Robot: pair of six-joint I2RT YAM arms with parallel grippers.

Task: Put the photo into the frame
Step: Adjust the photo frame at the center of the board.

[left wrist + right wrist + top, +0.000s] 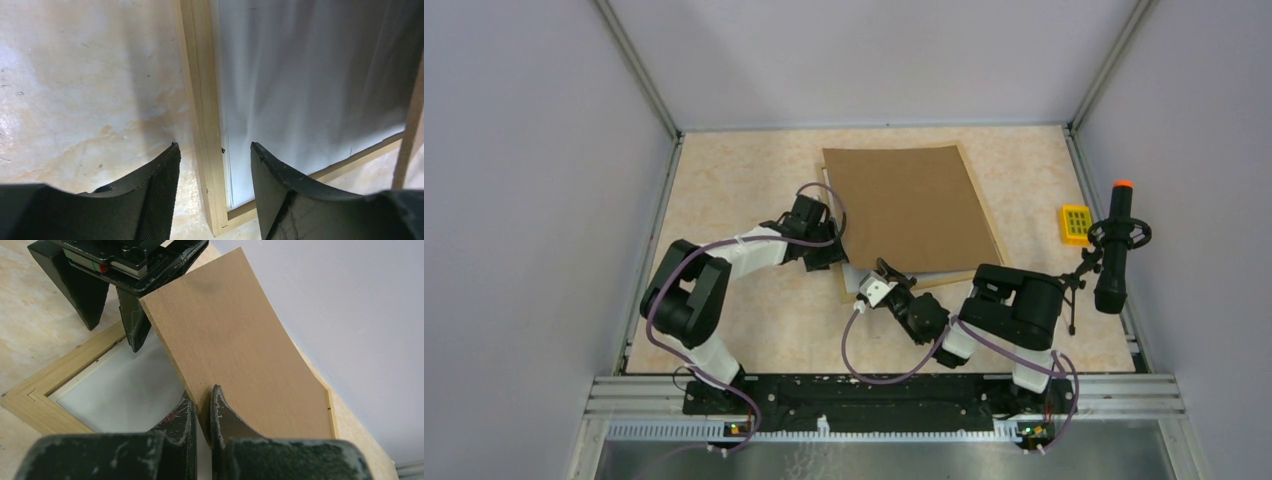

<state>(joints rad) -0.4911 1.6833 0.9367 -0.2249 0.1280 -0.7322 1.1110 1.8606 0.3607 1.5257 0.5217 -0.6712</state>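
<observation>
1. left end effector (213,147): released, jaws straddling the left rail of the frame (200,100) without gripping it; the nearer arm to that rail.
2. frame: flat on the worktop (724,200), long axis running away from the arms; a white sheet (310,90) lies inside.
3. photo: no print shows in any view, so its whereabouts cannot be told.
4. backing board (240,350): near edge lifted and bowed, covering most of the frame; likely what stands in the way.
5. right end effector (201,393): clenched on the backing board's near edge, above the frame's near rail.
6. yellow block (1076,223) and black orange-tipped handle (1117,250): far right, well apart from the frame.
</observation>
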